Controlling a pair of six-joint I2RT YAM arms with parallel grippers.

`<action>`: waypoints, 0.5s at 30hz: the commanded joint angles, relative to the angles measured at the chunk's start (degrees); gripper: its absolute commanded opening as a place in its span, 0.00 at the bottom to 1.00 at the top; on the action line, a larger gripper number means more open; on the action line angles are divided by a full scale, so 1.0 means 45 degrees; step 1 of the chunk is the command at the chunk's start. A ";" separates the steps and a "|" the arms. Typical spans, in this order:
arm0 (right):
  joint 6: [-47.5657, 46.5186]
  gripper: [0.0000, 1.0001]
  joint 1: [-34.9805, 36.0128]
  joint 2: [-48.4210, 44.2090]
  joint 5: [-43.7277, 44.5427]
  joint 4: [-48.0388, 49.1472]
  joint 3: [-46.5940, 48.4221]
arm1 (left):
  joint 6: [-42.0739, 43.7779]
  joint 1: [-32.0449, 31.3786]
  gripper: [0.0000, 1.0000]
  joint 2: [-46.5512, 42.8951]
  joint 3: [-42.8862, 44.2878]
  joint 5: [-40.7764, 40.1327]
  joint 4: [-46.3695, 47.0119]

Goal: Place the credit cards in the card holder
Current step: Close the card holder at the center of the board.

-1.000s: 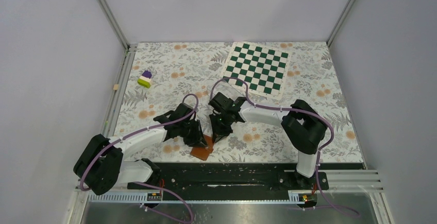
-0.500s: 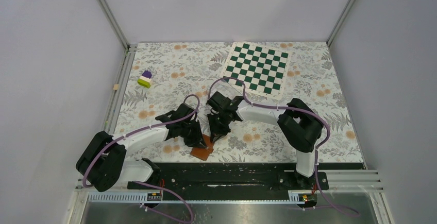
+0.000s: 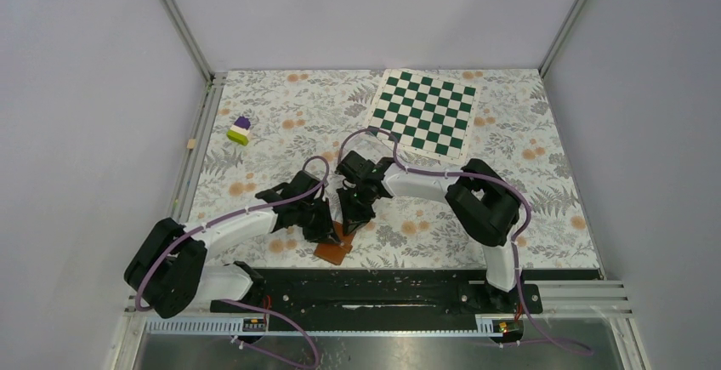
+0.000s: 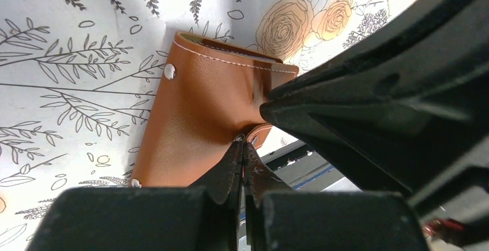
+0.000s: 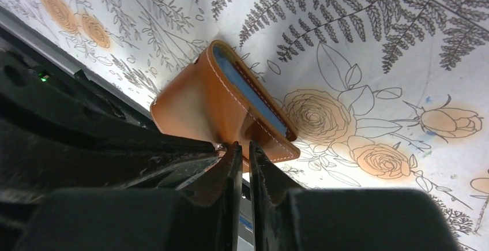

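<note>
The card holder [image 3: 332, 252] is a brown leather wallet, folded shut, lying near the table's front edge. It lies in the middle of the left wrist view [image 4: 202, 107]. The right wrist view [image 5: 196, 107] shows its pale blue inner edge. My left gripper [image 3: 337, 236] is shut, its tips [image 4: 243, 142] pinching the wallet's snap tab [image 4: 262, 133]. My right gripper [image 3: 349, 226] is shut with a hairline gap and nothing between the fingers. Its tips [image 5: 243, 145] touch the wallet beside the tab, right next to the left gripper's tips. No credit cards are in view.
A green and white chessboard [image 3: 425, 113] lies at the back right. A purple, white and green block stack [image 3: 240, 130] and a small beige cube [image 3: 192, 143] sit at the far left. The black base rail [image 3: 383, 289] runs just in front of the wallet.
My right arm's wrist and elbow have shifted a little to the left, with its tips staying at the wallet. The left gripper and the wallet have stayed in place.
</note>
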 commanded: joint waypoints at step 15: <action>-0.0341 0.16 -0.0017 0.0645 -0.0279 -0.0556 0.0408 | 0.0420 0.0049 0.00 -0.0845 0.0312 -0.0872 -0.0631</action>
